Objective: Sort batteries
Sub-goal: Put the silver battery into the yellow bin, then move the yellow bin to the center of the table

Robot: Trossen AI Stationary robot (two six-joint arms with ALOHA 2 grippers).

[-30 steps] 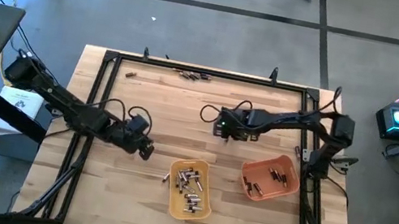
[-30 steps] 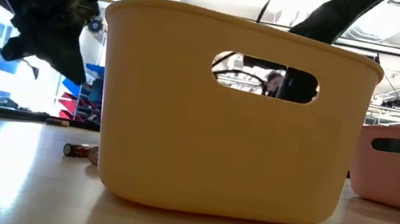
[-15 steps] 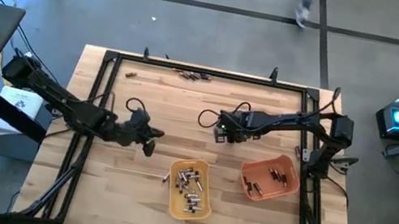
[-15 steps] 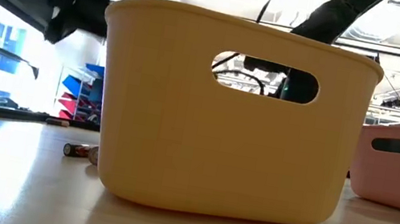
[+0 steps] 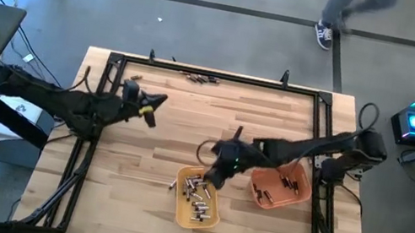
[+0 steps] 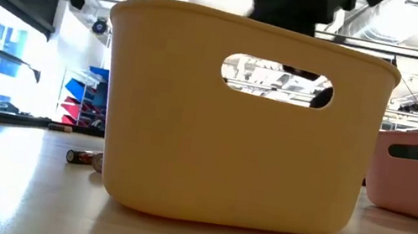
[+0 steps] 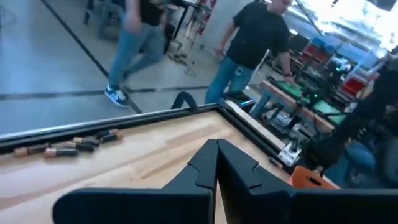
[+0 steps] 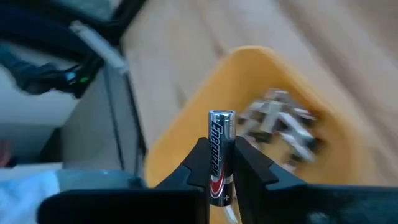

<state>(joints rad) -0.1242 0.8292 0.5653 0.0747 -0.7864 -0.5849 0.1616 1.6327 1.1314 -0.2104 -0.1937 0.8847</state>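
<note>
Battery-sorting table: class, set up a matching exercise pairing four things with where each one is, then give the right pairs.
Things:
1. yellow plastic tray
2. orange plastic tray
3. silver-and-black battery
4. row of coppery batteries

Places:
A. clamped upright in the right gripper
B. at the table's far edge
C. nearest the right arm's base
D. under the right gripper, holding silvery cells

Pairs: 1-D, 2-C, 3-A, 4-B

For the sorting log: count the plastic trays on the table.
2. The yellow tray sits front-centre, under the right gripper; the orange tray sits beside it, nearer the right arm's base. None appears hidden.
</note>
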